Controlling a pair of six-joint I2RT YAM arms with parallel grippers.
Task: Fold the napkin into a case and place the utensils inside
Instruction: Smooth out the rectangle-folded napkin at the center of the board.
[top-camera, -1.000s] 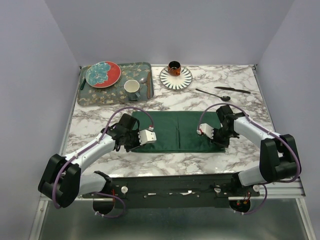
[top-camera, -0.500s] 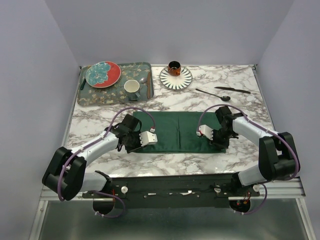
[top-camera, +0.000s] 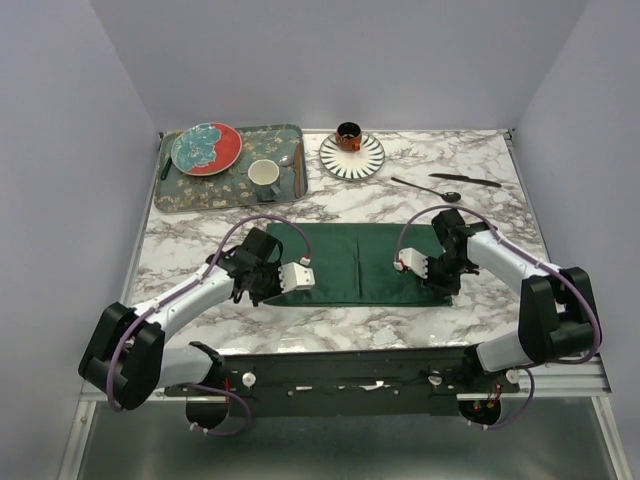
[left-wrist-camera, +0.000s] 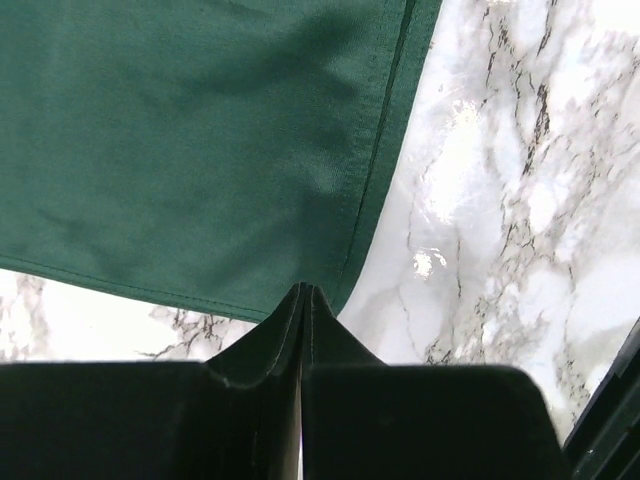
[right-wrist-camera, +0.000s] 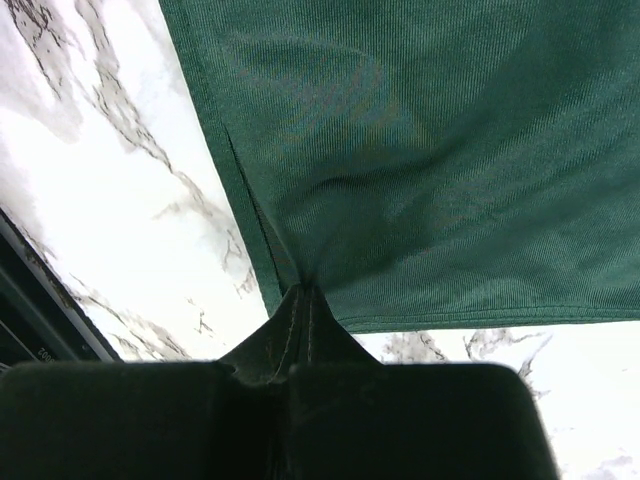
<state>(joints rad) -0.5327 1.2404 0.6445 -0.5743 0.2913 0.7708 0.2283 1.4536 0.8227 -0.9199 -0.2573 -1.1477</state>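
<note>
Where lilac walls enclose it, marble table, green napkin

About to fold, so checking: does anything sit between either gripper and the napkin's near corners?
Nothing visible does. The left gripper and right gripper are each closed right on a near corner of the napkin.

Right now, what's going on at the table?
Both arms are working the dark green napkin, which lies flat on the marble table. The left fingers are pinched on its near left corner, the right fingers on its near right corner. The black utensils lie untouched at the far right; nothing is tucked in yet.
</note>
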